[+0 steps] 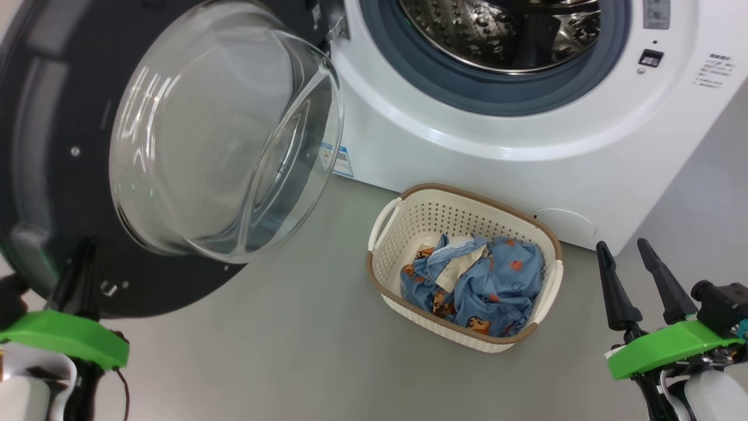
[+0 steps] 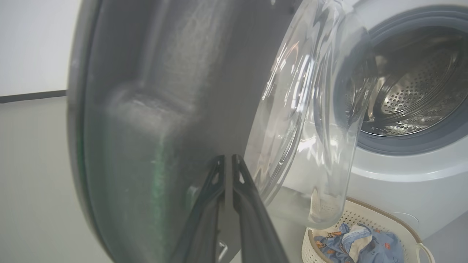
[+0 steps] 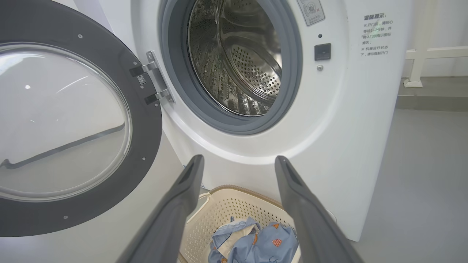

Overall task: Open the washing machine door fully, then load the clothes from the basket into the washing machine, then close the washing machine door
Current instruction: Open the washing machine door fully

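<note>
The washing machine [image 1: 467, 146] stands with its steel drum [image 3: 237, 62] exposed. Its black washing machine door [image 1: 52, 175] is swung out to the left, and the glass bowl [image 1: 222, 134] bulges toward the machine. My left gripper [image 2: 228, 157] is shut with nothing in it. Its tips sit close against the door's dark inner face [image 2: 146, 128], low down, as the left gripper [image 1: 82, 263] also shows in the head view. The basket [image 1: 409, 216] sits on the floor before the machine and holds the light blue clothes [image 1: 479, 286]. My right gripper [image 1: 621, 244] is open and empty to the basket's right. In its wrist view the right gripper [image 3: 238, 157] is above the basket [image 3: 226, 212].
Grey floor [image 1: 292, 351] runs around the basket and to the right of the machine. A white railing post [image 3: 416, 65] stands behind the machine on the right. A wall with a dark baseboard [image 2: 33, 95] lies past the door.
</note>
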`<state>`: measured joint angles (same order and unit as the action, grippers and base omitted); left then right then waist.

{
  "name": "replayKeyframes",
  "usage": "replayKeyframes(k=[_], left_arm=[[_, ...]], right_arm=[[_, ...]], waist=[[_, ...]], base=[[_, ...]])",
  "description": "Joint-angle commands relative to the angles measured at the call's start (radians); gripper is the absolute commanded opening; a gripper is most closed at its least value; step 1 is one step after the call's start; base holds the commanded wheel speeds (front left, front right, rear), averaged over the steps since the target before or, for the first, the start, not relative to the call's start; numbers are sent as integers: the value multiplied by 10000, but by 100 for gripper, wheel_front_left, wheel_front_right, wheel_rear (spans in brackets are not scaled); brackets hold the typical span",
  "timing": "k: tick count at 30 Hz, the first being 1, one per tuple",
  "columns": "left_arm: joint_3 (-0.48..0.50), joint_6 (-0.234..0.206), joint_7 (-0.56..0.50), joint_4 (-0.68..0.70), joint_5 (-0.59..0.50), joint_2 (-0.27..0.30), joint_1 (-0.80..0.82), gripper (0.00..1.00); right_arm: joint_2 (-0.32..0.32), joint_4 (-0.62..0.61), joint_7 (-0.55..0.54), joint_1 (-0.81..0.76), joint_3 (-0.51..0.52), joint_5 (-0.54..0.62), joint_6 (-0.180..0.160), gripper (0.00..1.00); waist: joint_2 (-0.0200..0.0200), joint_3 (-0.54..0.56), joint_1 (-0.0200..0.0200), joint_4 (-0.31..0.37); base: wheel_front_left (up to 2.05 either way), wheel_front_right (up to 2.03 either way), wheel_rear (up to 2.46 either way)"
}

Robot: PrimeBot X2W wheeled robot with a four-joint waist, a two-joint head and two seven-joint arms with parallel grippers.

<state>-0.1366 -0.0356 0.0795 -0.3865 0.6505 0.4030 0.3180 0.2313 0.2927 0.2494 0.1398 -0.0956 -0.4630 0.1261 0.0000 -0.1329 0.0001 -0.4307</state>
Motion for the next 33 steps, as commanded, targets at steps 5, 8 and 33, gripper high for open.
replayKeyframes(k=[5,8,33], left_arm=[[447,182,194,-888,43,719,1171,0],[323,387,275,-1456,-26,760,1636,0],[-1010,1501,847,-6105,-764,869,5406,0]], right_arm=[[136,-299,124,488,-220,254,46,100],[104,-316,124,587,-239,323,46,100],[-38,-70,124,1330,-547,404,46,100]], waist=[[0,-385,-1,-433],[0,-498,-1,-607],[0,-1161,-1,-1053]], base=[[0,0,0],[0,0,0],[0,0,0]])
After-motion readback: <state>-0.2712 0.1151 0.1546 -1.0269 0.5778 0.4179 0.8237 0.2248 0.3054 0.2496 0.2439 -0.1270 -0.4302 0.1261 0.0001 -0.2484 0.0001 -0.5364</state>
